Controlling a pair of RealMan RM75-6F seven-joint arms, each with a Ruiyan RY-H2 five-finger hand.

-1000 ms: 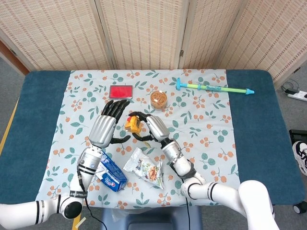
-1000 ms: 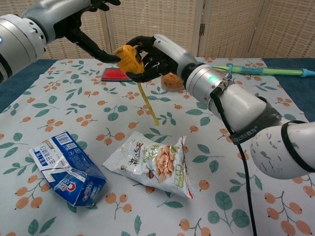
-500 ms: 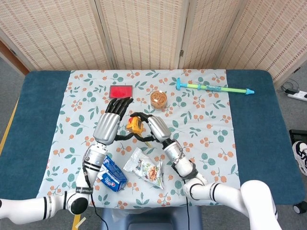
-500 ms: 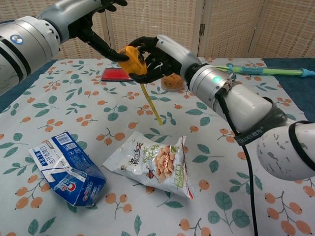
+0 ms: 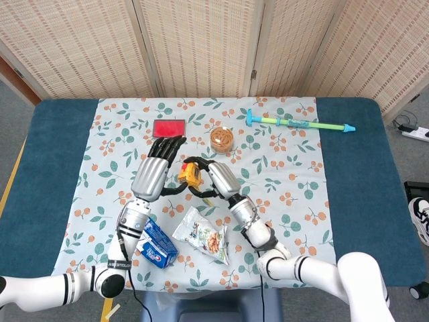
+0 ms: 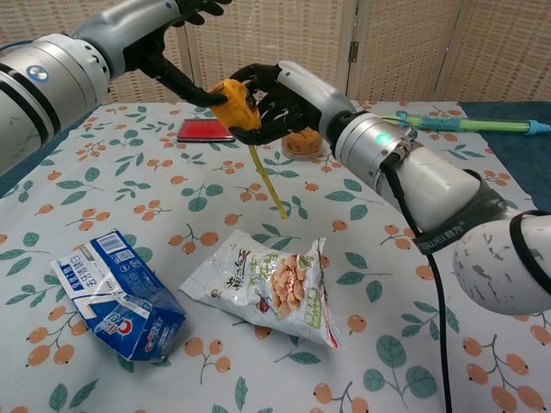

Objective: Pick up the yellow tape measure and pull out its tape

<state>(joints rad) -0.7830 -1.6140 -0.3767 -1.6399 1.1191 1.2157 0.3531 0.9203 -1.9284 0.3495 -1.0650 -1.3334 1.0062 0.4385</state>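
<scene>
My right hand [image 5: 221,180] [image 6: 284,93] grips the yellow tape measure [image 5: 188,176] [image 6: 234,103] and holds it up above the flowered cloth. A short length of yellow tape [image 6: 269,182] hangs out of the case, slanting down to the right, its end free. Just left of the case is my left hand [image 5: 155,169] [image 6: 164,39], fingers stretched out and holding nothing. Its thumb tip reaches the left side of the case; whether it touches is unclear.
Below the hands lie a snack bag [image 5: 203,236] [image 6: 267,288] and a blue toothpaste box [image 5: 157,245] [image 6: 116,292]. Behind them are a red box [image 5: 168,128] [image 6: 205,131], a round tub of rubber bands and a long toy water gun [image 5: 298,123] [image 6: 456,125].
Both hands and the tape measure have drifted slightly to the right. My left hand has closed in, bringing its thumb up against the case. The hanging tape moved along with them.
</scene>
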